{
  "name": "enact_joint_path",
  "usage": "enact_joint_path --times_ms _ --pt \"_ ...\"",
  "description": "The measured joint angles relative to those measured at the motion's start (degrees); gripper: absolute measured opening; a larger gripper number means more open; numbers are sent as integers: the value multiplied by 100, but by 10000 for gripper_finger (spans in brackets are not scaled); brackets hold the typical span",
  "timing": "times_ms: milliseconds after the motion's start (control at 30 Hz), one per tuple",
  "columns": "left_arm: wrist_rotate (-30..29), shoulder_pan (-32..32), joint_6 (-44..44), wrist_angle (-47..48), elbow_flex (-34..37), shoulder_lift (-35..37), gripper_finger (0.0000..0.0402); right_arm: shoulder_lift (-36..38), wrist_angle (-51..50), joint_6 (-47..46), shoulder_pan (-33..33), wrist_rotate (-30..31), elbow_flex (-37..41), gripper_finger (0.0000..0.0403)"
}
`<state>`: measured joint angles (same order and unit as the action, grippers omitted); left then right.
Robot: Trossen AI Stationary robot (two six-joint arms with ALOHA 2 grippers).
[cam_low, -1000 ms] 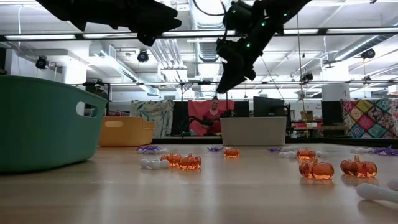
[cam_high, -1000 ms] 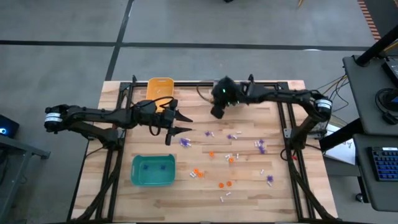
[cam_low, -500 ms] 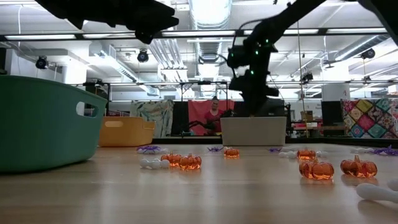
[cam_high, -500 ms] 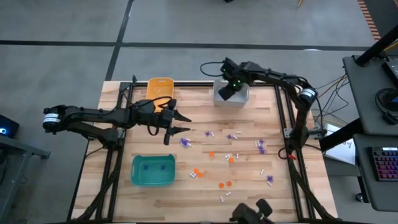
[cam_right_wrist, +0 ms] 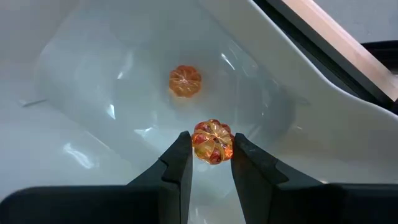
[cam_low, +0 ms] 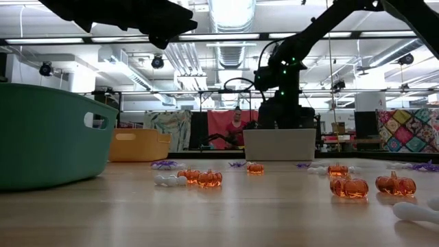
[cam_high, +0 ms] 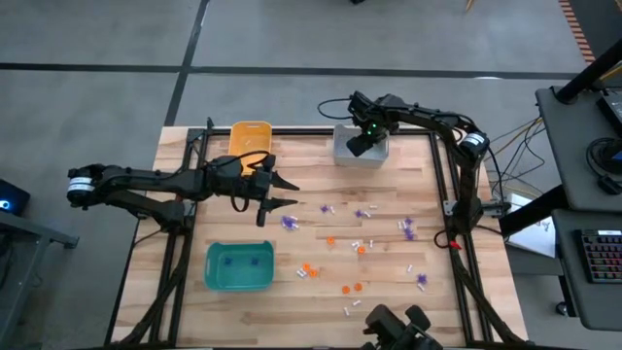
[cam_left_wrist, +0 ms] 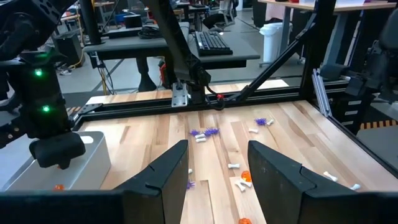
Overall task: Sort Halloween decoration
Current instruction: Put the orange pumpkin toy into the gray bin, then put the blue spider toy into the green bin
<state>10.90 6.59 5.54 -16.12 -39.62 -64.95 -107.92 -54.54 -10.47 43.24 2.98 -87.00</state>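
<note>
My right gripper (cam_high: 361, 146) hangs over the grey bin (cam_high: 381, 154) at the table's far edge, pointing down, shut on an orange pumpkin trinket (cam_right_wrist: 212, 138). A second orange pumpkin (cam_right_wrist: 185, 81) lies on the bin's floor. My left gripper (cam_high: 292, 193) waits open and level above the table's left half, with nothing between its fingers. Purple (cam_high: 289, 223), orange (cam_high: 309, 271) and white (cam_high: 350, 309) trinkets lie scattered on the wooden table. My right gripper pinches the orange pumpkin by two opposite sides (cam_right_wrist: 198, 144) between its two fingertips (cam_right_wrist: 180, 155). The fingers come from above and point down into the grey bin (cam_right_wrist: 93, 74). The pumpkin is clear of the bin's floor.
An orange-yellow bin (cam_high: 251, 136) stands at the far edge, left of the grey one. A teal bin (cam_high: 239, 265) with purple trinkets inside sits near the front left. Black frame rails run along the table's sides. A person sits far behind the table (cam_low: 237, 130).
My right gripper has swung from above the table's far middle toward the far right, to stand over the grey bin. It has tipped from slanting to pointing down and has sunk toward the bin, carrying the orange pumpkin.
</note>
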Motion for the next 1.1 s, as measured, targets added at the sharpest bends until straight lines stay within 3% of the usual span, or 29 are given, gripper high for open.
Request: enact_joint_path --times_ms 700,1100 --pt "0 0 0 -11 0 -63 149 0 19 -93 -2 -10 0 145" --pt "0 -2 -2 50 0 -63 149 513 57 -45 -157 1 4 121"
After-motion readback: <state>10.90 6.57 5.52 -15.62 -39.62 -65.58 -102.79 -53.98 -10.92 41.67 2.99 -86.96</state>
